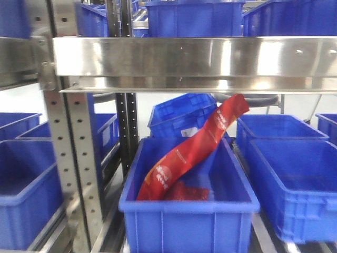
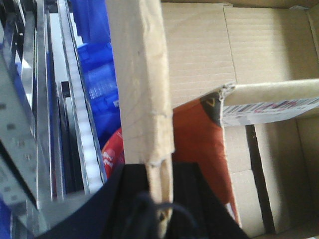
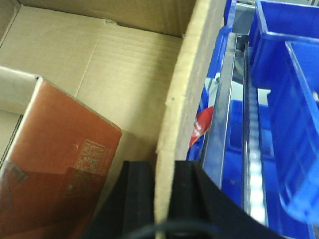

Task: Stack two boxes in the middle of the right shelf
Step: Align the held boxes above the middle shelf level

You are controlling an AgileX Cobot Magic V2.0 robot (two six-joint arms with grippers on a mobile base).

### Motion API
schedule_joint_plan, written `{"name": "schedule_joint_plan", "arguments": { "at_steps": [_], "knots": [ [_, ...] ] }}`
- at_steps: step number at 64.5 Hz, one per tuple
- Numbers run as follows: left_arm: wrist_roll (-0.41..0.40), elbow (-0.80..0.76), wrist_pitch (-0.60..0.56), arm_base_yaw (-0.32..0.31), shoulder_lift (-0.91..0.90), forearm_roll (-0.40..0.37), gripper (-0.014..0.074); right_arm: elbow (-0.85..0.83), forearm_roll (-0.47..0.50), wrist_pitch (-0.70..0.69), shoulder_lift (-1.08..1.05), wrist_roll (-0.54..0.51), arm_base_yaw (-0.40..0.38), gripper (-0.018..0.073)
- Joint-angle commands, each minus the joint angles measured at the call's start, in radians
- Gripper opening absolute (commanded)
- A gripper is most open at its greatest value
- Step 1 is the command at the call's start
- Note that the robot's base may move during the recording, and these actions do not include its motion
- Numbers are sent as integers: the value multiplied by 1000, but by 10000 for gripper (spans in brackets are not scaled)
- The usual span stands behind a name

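Front view taken up by shelf point(image 1: 195, 57) lip: bright steel, mirror-like, w/ perforated grey upright point(image 1: 68, 158) bolted at lip's left end. Above lip: upper bins point(image 1: 195, 18), blue, in a row. Directly below lip: front bin point(image 1: 189, 221), blue, w/ long red packet point(image 1: 189, 153) leaning inside, top corner reaching nearly to lip's underside. Further back below lip: tilted bin point(image 1: 181, 113). Below lip to right & left: side bins point(image 1: 295, 174), also blue.

Box point(image 3: 114, 64) visible in wrist views only. Just beside shelf steel on both sides, bright rail point(image 3: 224, 124) running along outer face of gripped wall, blue bins & a bit of red packet beyond it. Resting on shelf or held clear of it: can't tell.

Left gripper point(image 2: 159, 199): jaws narrow, black pads point(image 2: 189, 194) pressed either side of a box wall edge. Right gripper point(image 3: 163, 199): same, jaws narrow, pads point(image 3: 137, 194) clamping another wall edge.

Box itself: plain brown corrugated board, open-topped, flute lines showing on inner faces. Gripped edge in left wrist view creased, dented, frayed near pads; edge in right wrist view cleaner, slightly bowed. Inside: red-orange carton point(image 3: 60, 164) lying on its side, pale print on its face, plus cardboard flap point(image 2: 269, 102) crossing interior w/ printed label strip along it & a torn corner
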Motion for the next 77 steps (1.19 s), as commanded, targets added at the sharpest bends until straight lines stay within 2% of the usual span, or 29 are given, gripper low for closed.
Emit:
{"name": "schedule_joint_plan", "arguments": {
  "at_steps": [1, 77],
  "knots": [
    [-3, -11, -61, 0, -11, 23, -111, -11, -14, -44, -15, -12, -4, -154],
    [-3, -11, -61, 0, -11, 33, -111, -11, -14, -44, -15, -12, -4, -154]
  ]
}}
